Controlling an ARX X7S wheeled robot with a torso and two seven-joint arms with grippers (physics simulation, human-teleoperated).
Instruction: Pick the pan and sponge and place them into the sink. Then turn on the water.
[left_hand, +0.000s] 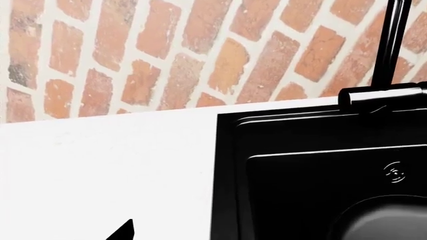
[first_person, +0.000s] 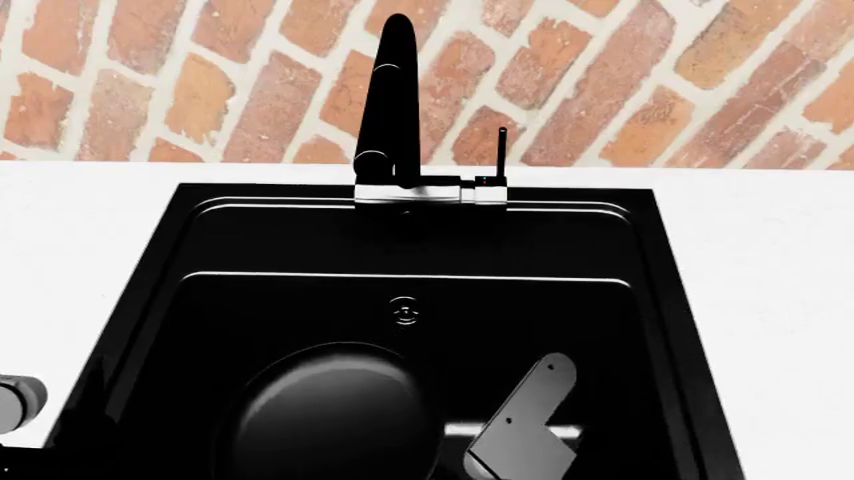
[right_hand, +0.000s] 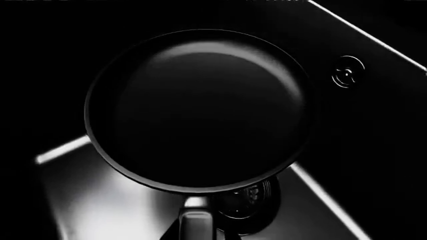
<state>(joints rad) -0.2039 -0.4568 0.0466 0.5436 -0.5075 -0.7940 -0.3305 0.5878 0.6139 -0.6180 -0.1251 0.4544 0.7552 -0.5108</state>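
Item: pan (right_hand: 200, 107). Round, shallow, black. I read it as rigid metal, moderately heavy for its size, with a smooth and probably slick surface, not fragile. It sits inside the sink (first_person: 200, 260), in the near half of the basin, in front of the overflow fitting (first_person: 404, 312) and above the drain strainer (right_hand: 250, 200), which shows just past the pan's near edge in the right wrist view.

Hold: the handle is the place to take it. Its root (right_hand: 195, 220) runs out of the right wrist view toward the camera, which suggests my right claw is on it, but only the fingertips show in that picture, so I cannot tell whether that claw is apart or clamped. A grey arm link (first_person: 527, 415) lies in the basin beside the pan. Whether the pan rests on the sink floor or hangs just above it I also cannot tell.

Item: sponge. Not visible in any view (expected soft, light, squashy, taken across its short sides).

Item: faucet (first_person: 394, 110), at the back rim of the sink, with a thin upright lever (first_person: 502, 155) just to its side. Stiff, small target, calls for a light push.

Left claw: only a dark tip (left_hand: 123, 231) over the white counter (left_hand: 100, 170) beside the sink; apart or together, cannot tell.
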